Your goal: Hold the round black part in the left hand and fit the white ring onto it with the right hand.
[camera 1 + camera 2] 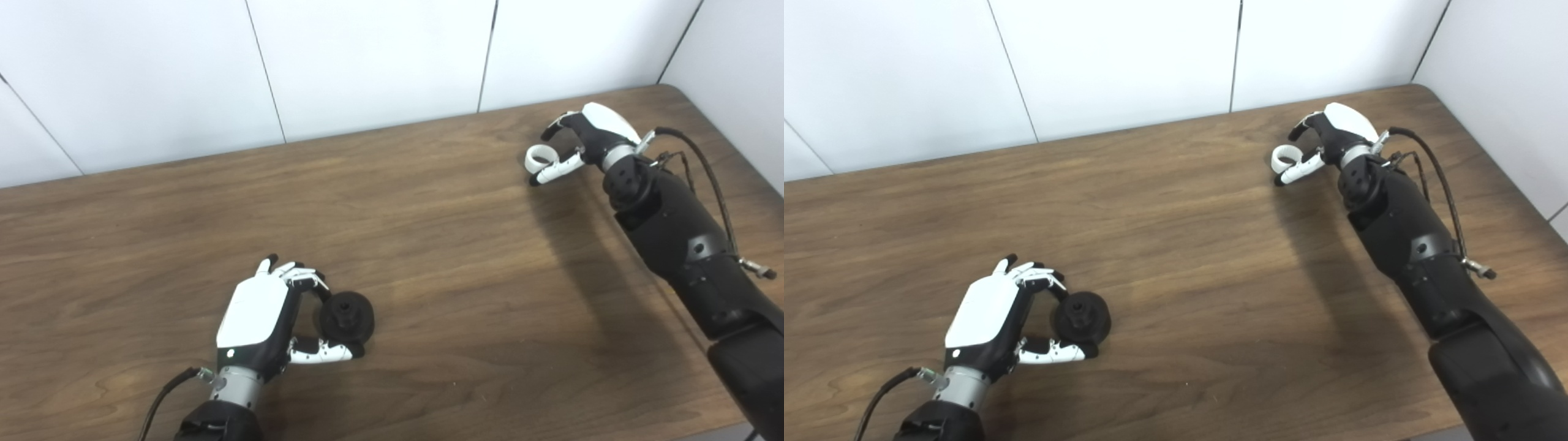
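Round black part (347, 316) grasped in the left robot hand (263, 318), white ring (539, 157) pinched in the right robot hand (582, 138)

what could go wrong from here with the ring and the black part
The white ring sits at the fingers' tips of the right hand, so that light hold could let it slip or tilt on the way over. The round black part is only cupped between thumb and fingers of the left hand near the table; it may roll or turn when pressed. The hands are far apart, so alignment still has to be found.
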Motion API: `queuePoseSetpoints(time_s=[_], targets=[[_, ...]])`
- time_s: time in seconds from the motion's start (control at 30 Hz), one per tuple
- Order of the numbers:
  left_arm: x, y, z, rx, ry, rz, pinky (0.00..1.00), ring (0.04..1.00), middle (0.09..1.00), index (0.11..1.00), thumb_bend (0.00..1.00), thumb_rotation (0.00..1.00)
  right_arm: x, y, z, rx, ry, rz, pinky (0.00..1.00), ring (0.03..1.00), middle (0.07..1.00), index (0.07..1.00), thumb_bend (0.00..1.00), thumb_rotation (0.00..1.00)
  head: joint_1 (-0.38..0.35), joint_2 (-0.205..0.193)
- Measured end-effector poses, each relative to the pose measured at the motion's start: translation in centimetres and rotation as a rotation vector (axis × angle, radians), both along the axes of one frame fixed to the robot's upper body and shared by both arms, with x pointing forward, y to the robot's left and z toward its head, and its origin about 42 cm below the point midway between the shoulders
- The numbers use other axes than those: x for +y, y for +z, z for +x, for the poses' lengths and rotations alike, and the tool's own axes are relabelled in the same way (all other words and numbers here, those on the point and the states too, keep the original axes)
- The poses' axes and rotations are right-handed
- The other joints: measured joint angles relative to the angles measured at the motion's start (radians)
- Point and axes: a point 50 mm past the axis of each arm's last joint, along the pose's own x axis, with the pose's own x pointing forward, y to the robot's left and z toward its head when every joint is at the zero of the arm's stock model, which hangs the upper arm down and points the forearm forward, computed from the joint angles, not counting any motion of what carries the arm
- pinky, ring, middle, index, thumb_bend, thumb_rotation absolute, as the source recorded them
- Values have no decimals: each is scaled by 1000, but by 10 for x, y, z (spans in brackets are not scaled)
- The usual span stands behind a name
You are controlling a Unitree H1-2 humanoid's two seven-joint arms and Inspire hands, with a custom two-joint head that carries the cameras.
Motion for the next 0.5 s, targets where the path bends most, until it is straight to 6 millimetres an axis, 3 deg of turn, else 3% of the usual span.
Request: queuePoseSetpoints(time_s=[0.5], targets=[[0, 0, 0, -1, 1, 2, 1000, 865, 747, 482, 524, 53, 0, -2, -1, 22, 0, 7, 1000, 985, 926, 636, 745, 247, 5, 8]])
